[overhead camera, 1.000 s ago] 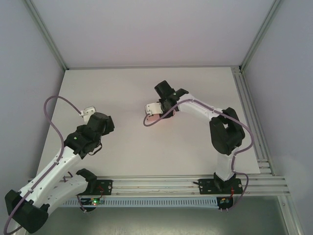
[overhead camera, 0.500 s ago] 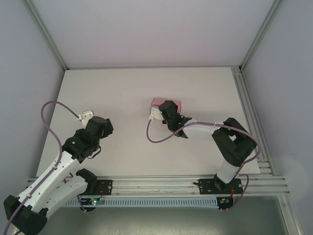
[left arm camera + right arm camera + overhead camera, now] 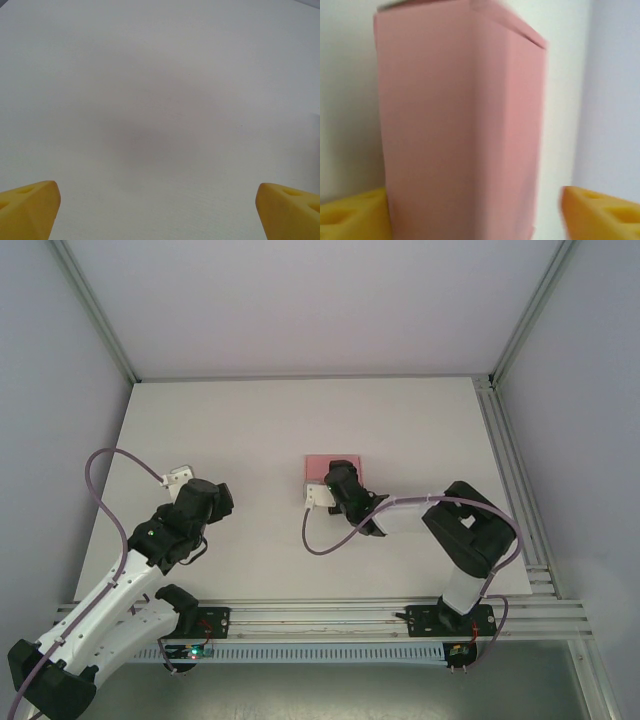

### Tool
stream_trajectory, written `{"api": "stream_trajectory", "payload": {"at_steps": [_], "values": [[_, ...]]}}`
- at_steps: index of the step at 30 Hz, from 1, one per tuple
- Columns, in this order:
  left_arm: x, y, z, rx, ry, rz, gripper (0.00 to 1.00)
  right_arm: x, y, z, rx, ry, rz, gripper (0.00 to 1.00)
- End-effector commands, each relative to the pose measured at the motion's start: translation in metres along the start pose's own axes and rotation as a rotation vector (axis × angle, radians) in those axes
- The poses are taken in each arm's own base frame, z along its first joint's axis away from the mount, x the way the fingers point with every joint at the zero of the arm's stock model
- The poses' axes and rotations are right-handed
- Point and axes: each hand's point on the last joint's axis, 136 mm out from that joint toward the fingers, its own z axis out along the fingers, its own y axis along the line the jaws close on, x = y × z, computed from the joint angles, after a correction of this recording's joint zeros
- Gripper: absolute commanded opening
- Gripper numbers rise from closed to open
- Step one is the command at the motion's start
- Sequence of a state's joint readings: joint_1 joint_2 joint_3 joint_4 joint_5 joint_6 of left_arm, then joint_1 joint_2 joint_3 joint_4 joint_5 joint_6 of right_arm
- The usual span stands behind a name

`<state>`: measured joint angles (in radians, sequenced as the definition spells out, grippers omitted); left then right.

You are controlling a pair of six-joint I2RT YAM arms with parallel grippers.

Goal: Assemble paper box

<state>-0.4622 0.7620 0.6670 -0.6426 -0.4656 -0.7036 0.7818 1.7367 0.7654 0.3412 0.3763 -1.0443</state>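
Nearest of all, well on the near side of the paper box (image 3: 332, 464), an aluminium rail (image 3: 330, 615) carries both arm bases. From there the left arm reaches to a spot well to the left of the box and a little nearer than it, with a purple cable (image 3: 108, 462) looping off its wrist. The left gripper (image 3: 159, 215) is spread wide. In its own wrist view the two yellow fingertips (image 3: 27, 210) sit at the bottom corners, with white table (image 3: 230, 420) between them and nothing in their grasp.

The right arm folds in from the right of the box, and the right gripper (image 3: 475, 215) sits just on the box's near side, pointing at it. Its jaws are apart (the wrist view is blurred, yet this much is plain). One yellow finger (image 3: 600, 212) stands clear of the box's edge, with a strip of table showing between. The other finger is partly hidden behind the opposite edge, and whether it touches the card cannot be told. The near end of the box lies between the fingers, not pinched.

The box itself is a raised pink oblong standing on the table, roughly mid-table. In the wrist view a crease runs along its length. Beyond the box the white table runs on to the pale back wall (image 3: 300, 300).
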Motion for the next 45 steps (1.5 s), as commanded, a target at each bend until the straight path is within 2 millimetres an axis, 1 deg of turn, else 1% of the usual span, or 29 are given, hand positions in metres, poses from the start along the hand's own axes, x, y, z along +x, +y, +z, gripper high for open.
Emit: {"api": "stream_trajectory", "payload": {"at_steps": [1,4,6,8,10,12,13,14,15,16,18,21,22,23,25,26,28,31,33,34,35,37,38,40,41,42,43,44,45], "values": [[-0.016,-0.005,-0.003,0.02,-0.05,-0.014,1.0,-0.007,0.013,-0.026,-0.148,0.0,0.06,0.98],[-0.019,-0.008,-0.002,0.024,-0.05,-0.014,1.0,-0.018,-0.006,-0.049,-0.097,-0.04,0.094,0.98],[-0.021,-0.011,-0.001,0.023,-0.049,-0.01,1.0,-0.029,-0.028,-0.072,-0.052,-0.121,0.161,0.98],[-0.025,-0.015,-0.001,0.024,-0.051,-0.002,1.0,-0.039,-0.059,-0.099,0.006,-0.21,0.268,0.98],[-0.029,-0.018,0.001,0.021,-0.055,0.012,1.0,-0.041,-0.094,-0.128,0.074,-0.285,0.42,0.98],[-0.034,-0.021,0.003,0.014,-0.064,0.036,1.0,-0.026,-0.134,-0.158,0.14,-0.358,0.639,0.98],[-0.037,-0.022,0.006,0.004,-0.065,0.046,1.0,-0.009,-0.155,-0.169,0.176,-0.379,0.792,0.98],[-0.04,-0.024,0.007,-0.001,-0.069,0.061,1.0,0.012,-0.17,-0.176,0.21,-0.383,0.947,0.98],[-0.042,-0.025,0.011,-0.012,-0.074,0.079,1.0,0.035,-0.18,-0.18,0.238,-0.38,1.087,0.98],[-0.047,-0.025,0.015,-0.029,-0.091,0.101,1.0,0.06,-0.185,-0.182,0.265,-0.372,1.203,0.98],[-0.056,-0.021,0.028,-0.081,-0.133,0.149,1.0,0.098,-0.177,-0.176,0.316,-0.323,1.299,0.98],[-0.075,0.002,0.049,-0.2,-0.211,0.169,1.0,0.159,-0.16,-0.161,0.513,-0.223,1.362,0.98],[-0.08,0.009,0.057,-0.211,-0.235,0.174,1.0,0.181,-0.154,-0.157,0.604,-0.197,1.396,0.98],[-0.083,0.016,0.065,-0.216,-0.261,0.172,1.0,0.2,-0.147,-0.155,0.667,-0.178,1.439,0.98],[-0.082,0.026,0.084,-0.19,-0.311,0.17,1.0,0.221,-0.134,-0.145,0.692,-0.183,1.465,0.98],[-0.08,0.029,0.092,-0.171,-0.33,0.158,1.0,0.226,-0.129,-0.141,0.688,-0.194,1.469,0.98],[-0.073,0.03,0.105,-0.131,-0.344,0.169,1.0,0.223,-0.119,-0.13,0.64,-0.209,1.425,0.98],[-0.063,0.029,0.118,-0.104,-0.342,0.194,1.0,0.201,-0.105,-0.112,0.495,-0.257,1.314,0.98],[-0.058,0.034,0.128,-0.112,-0.372,0.19,1.0,0.184,-0.096,-0.102,0.396,-0.314,1.27,0.98],[-0.062,0.034,0.129,-0.112,-0.403,0.182,1.0,0.18,-0.093,-0.099,0.376,-0.334,1.249,0.98],[-0.061,0.03,0.13,-0.084,-0.394,0.193,1.0,0.179,-0.092,-0.096,0.38,-0.335,1.228,0.98],[-0.061,0.018,0.134,-0.005,-0.382,0.233,1.0,0.191,-0.087,-0.092,0.437,-0.307,1.263,0.98],[-0.061,0.015,0.137,0.014,-0.372,0.248,1.0,0.194,-0.082,-0.089,0.437,-0.295,1.269,0.98],[-0.058,0.008,0.139,0.075,-0.369,0.285,1.0,0.196,-0.083,-0.09,0.482,-0.336,1.277,0.98],[-0.056,0.008,0.141,0.091,-0.387,0.288,1.0,0.201,-0.081,-0.09,0.495,-0.32,1.294,0.98],[-0.05,0.012,0.149,0.089,-0.403,0.277,1.0,0.21,-0.077,-0.09,0.502,-0.281,1.319,0.98],[-0.044,0.018,0.16,0.076,-0.411,0.266,1.0,0.215,-0.078,-0.089,0.514,-0.275,1.336,0.98],[-0.056,0.012,0.158,0.098,-0.491,0.273,1.0,0.22,-0.077,-0.08,0.518,-0.255,1.346,0.98],[-0.05,0.008,0.158,0.122,-0.417,0.281,1.0,0.225,-0.081,-0.075,0.542,-0.263,1.367,0.98]]}}
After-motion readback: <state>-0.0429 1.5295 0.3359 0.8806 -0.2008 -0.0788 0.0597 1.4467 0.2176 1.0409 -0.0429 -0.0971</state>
